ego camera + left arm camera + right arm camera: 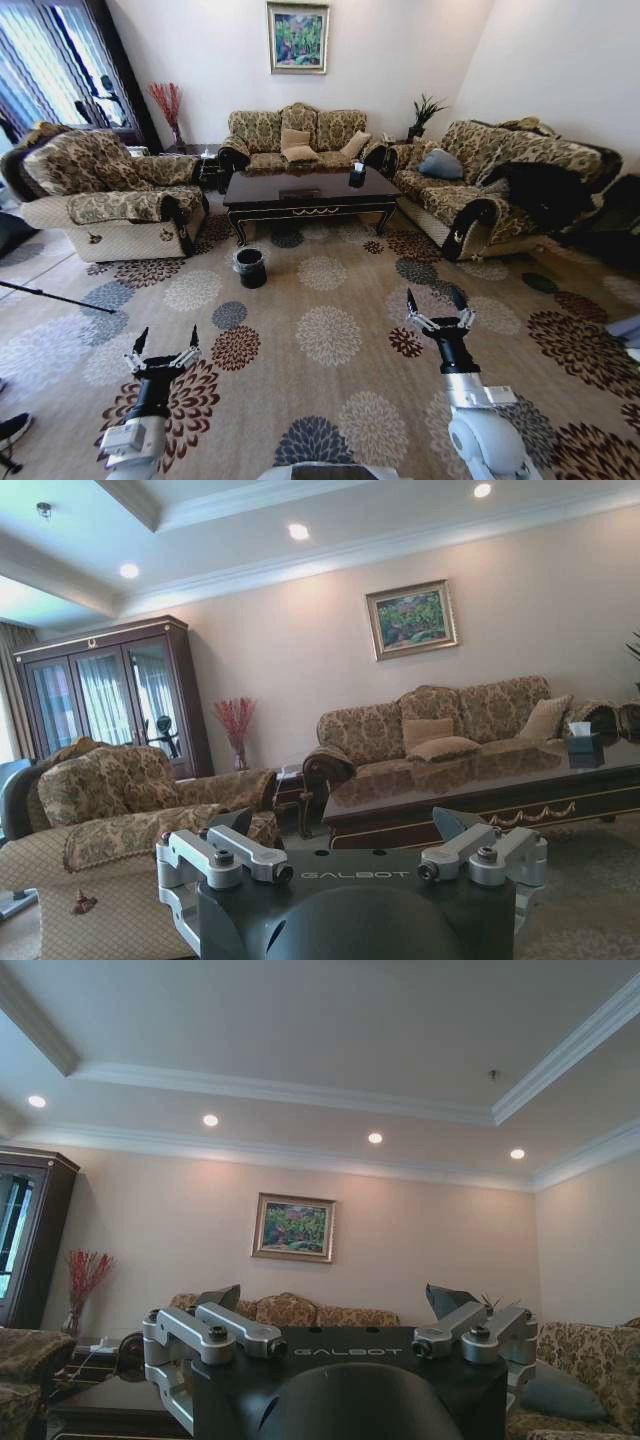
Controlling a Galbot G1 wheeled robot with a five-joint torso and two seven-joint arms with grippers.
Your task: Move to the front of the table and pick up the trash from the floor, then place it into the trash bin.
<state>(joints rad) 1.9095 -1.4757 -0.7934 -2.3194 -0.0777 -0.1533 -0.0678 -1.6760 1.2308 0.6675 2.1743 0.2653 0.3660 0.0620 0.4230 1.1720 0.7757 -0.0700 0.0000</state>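
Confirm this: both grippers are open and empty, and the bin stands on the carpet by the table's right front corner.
One thing is wrong. The bin stands by the table's left front corner, as the head view shows. The rest holds: the left gripper and the right gripper are both open and empty.

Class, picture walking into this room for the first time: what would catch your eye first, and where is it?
Probably the two open claws, left claw and right claw, raised over the flowered carpet nearest the camera. Beyond them stands the glossy dark table between the sofas, with the small black trash bin on the floor by its front left corner.
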